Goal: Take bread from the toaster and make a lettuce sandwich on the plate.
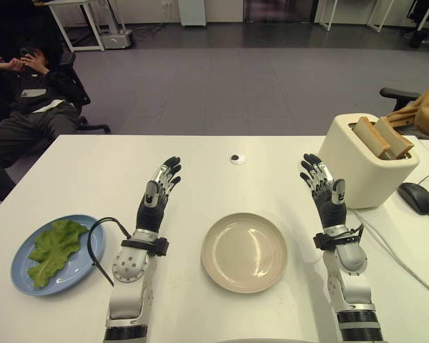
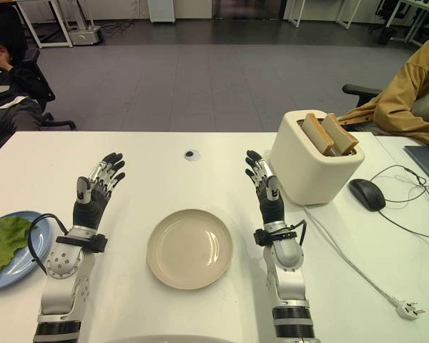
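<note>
- The toaster [image 1: 365, 168], a cream box with rounded corners, stands on the far right of the white desk [image 1: 79, 171], ahead and to the right of the right hand.
- Two slices of bread [image 1: 382, 137] stand on edge in its top slots, side by side and sticking up above the rim. Their top edges run from far to near, skewing a little to the right as they come nearer, and their flat faces turn left and right.
- The cream plate [image 1: 244, 251] lies flat on the desk between the two forearms, nearer the robot than the hands.
- The lettuce [image 1: 53, 250] lies flat on a blue plate [image 1: 79, 275] at the near left edge of the desk. The leaf's long axis runs from near-left to far-right.
- The left hand [image 1: 157, 193] is over the desk between the two plates, fingers stretched out and holding nothing, pointing away from the robot and slightly right.
- The right hand [image 1: 322, 189] is just left of the toaster, apart from it, fingers spread and released, pointing away and slightly left.
- A black mouse [image 1: 416, 196] sits on the desk right of the toaster, and a white cord ends in a plug [image 2: 411, 309] near the right edge.
</note>
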Robot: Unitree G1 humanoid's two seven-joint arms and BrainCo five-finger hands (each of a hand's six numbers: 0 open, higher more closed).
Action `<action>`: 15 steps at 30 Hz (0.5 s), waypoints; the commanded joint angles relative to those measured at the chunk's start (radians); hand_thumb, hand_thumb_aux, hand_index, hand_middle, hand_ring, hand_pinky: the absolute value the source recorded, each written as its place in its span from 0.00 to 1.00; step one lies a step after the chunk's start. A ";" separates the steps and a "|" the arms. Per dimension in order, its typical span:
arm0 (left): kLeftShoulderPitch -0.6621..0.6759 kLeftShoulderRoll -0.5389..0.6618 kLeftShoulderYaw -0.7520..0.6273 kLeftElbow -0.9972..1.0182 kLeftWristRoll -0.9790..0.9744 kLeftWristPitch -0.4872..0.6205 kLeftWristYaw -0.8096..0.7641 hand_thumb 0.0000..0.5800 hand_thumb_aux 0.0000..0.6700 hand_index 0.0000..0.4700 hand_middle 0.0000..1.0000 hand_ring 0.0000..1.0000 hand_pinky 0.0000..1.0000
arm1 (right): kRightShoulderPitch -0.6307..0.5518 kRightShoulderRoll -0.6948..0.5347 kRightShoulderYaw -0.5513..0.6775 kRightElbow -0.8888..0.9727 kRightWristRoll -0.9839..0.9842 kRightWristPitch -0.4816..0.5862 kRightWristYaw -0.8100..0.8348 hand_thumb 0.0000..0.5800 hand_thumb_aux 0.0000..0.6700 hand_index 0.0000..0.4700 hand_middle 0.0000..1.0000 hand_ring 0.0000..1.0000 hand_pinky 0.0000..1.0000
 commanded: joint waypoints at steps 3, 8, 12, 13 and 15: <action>0.008 0.000 0.001 -0.004 0.007 0.006 0.004 0.00 0.00 0.00 0.00 0.00 0.00 | -0.011 -0.003 -0.007 0.005 -0.006 0.001 -0.004 0.00 0.00 0.00 0.00 0.00 0.00; 0.009 0.000 0.001 -0.006 0.007 0.006 0.005 0.00 0.00 0.00 0.00 0.00 0.00 | -0.013 -0.003 -0.010 0.006 -0.006 0.001 -0.006 0.00 0.00 0.00 0.00 0.00 0.00; 0.009 0.000 0.001 -0.007 0.006 0.007 0.005 0.00 0.00 0.00 0.00 0.00 0.00 | -0.014 -0.003 -0.011 0.006 -0.005 0.001 -0.007 0.00 0.00 0.00 0.00 0.00 0.00; 0.009 0.000 0.001 -0.007 0.006 0.007 0.004 0.00 0.00 0.00 0.00 0.00 0.00 | -0.014 -0.003 -0.011 0.006 -0.005 0.001 -0.008 0.00 0.00 0.00 0.00 0.00 0.00; 0.009 0.000 0.001 -0.007 0.006 0.007 0.005 0.00 0.00 0.00 0.00 0.00 0.00 | -0.014 -0.003 -0.012 0.006 -0.005 0.001 -0.008 0.00 0.00 0.00 0.00 0.00 0.00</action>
